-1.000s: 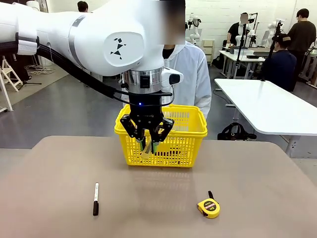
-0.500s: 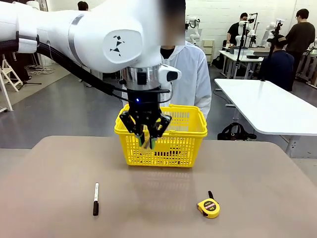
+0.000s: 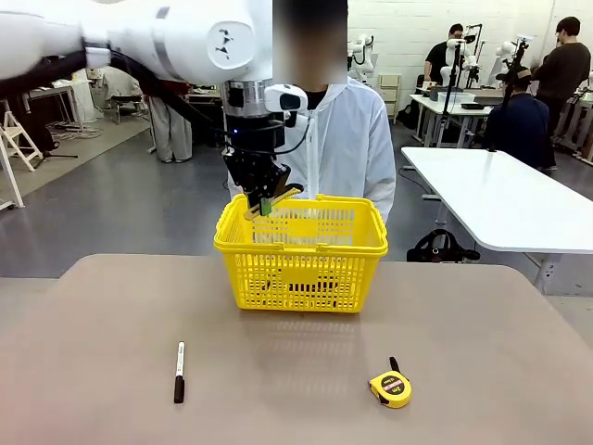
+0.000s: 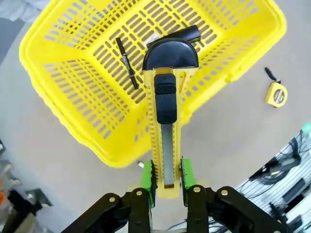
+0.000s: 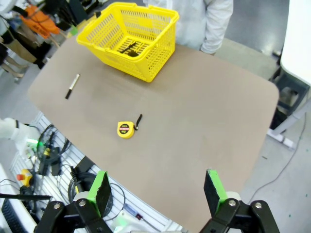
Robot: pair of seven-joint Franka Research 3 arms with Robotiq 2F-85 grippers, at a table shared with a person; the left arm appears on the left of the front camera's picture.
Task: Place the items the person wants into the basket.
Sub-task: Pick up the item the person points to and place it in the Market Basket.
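Note:
My left gripper (image 3: 268, 198) hangs above the front left rim of the yellow basket (image 3: 301, 248), shut on the long yellow box cutter (image 3: 272, 197). In the left wrist view the box cutter (image 4: 164, 121) stands between the green pads of my left gripper (image 4: 167, 175), its black tip over the basket (image 4: 82, 107). The slim black pen (image 4: 127, 63) lies on the basket floor. The person (image 3: 350, 139) in a white jacket stands behind the basket. My right gripper (image 5: 156, 190) is open high above the table's near side, far from the basket (image 5: 146, 60) with the black pen (image 5: 129, 47) inside.
A white-and-black pen (image 3: 179, 371) lies on the table at the front left. A round yellow tape measure (image 3: 390, 387) sits at the front right. Both also appear from the right wrist: the white-and-black pen (image 5: 72, 86) and the tape measure (image 5: 125, 129). A white table (image 3: 500, 199) stands beyond on the right.
My left gripper has moved from in front of the basket to above its front left rim, still holding the box cutter. Pen and tape measure on the table have not moved.

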